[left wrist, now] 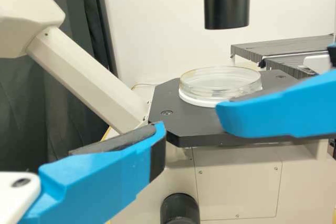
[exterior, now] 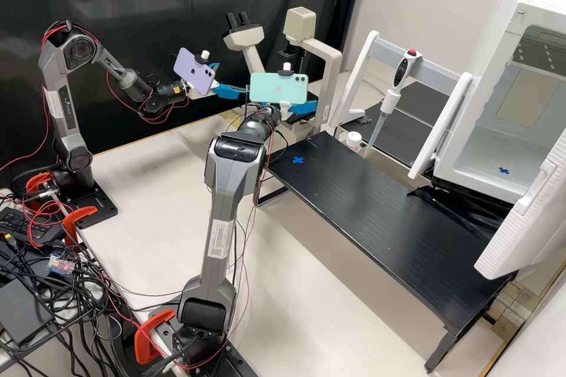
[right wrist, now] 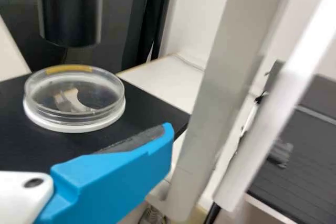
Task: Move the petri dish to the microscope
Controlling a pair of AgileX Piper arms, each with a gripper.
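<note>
pipette (exterior: 401,70) on rack (exterior: 439,70) | white cabinet (exterior: 539,1) open | blue cross (exterior: 298,160) on black platform (exterior: 377,212)

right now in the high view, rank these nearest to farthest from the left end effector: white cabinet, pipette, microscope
Judged from the high view, starting at the left end effector:
1. microscope, right by it
2. pipette, past the microscope, toward the view's right
3. white cabinet, open, at the view's right edge
</note>
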